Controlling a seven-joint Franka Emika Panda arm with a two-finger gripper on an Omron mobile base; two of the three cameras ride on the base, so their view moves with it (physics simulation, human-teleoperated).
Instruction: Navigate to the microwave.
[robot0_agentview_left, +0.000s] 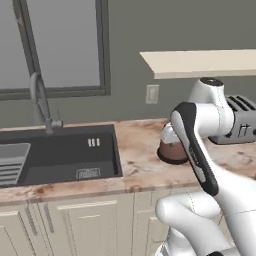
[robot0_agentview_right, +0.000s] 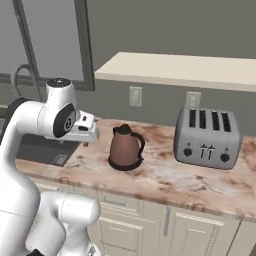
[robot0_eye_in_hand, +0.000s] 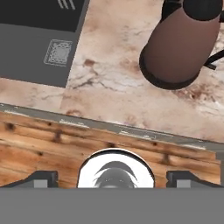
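Hand view, kettle (robot0_eye_in_hand: 181, 46) beyond pincer (robot0_eye_in_hand: 112, 178)

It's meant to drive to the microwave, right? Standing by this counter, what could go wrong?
Two risks, as guesses. The folded arm's gripper hangs over the counter edge close to the brown kettle, so a careless turn of the base might knock it. Also, the counter here holds a kettle, a toaster and a sink, so the robot could head the wrong way.
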